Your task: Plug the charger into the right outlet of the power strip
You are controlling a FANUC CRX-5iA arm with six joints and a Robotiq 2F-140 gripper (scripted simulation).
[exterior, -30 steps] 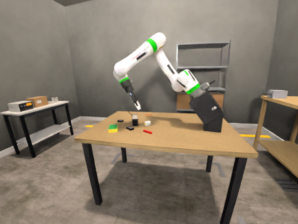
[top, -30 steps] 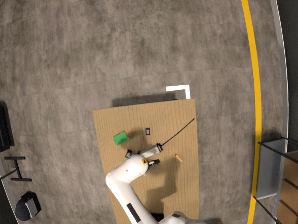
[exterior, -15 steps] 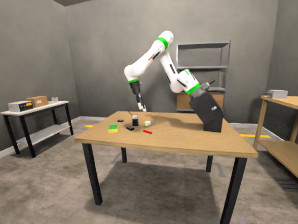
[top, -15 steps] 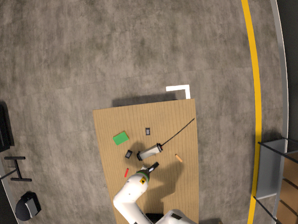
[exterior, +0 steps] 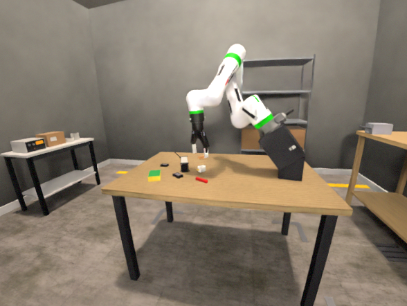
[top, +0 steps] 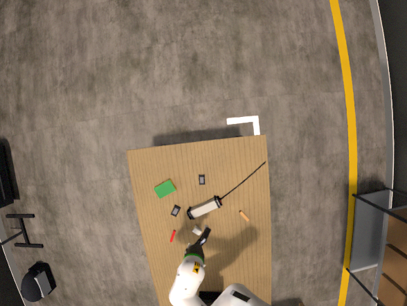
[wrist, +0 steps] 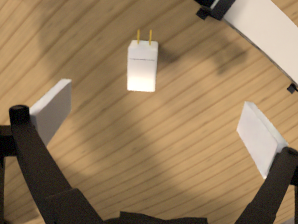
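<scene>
The table point(top: 242, 166) is light brown wood with fine parallel grain lines. On it, the charger point(wrist: 143, 67) is white with two gold prongs, and the power strip point(top: 204, 207) is white with black end caps and a black cord point(top: 242, 181). A block point(top: 165, 188) is bright green on top with a yellow underside, a small stick point(top: 172, 235) is red, and a peg point(top: 244, 216) is orange. The arm point(exterior: 214, 91) is white with green bands, and the gripper point(wrist: 156, 129) is black with pale grey fingertip pads point(wrist: 261, 137). The floor point(top: 104, 69) is mottled grey with a yellow stripe point(top: 347, 104).

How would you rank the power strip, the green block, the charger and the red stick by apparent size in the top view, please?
1. Power strip, clearly largest.
2. Green block.
3. Charger and red stick: too close to rank; the stick looks longer but thinner, the charger blockier and partly beside the open end effector.
</scene>
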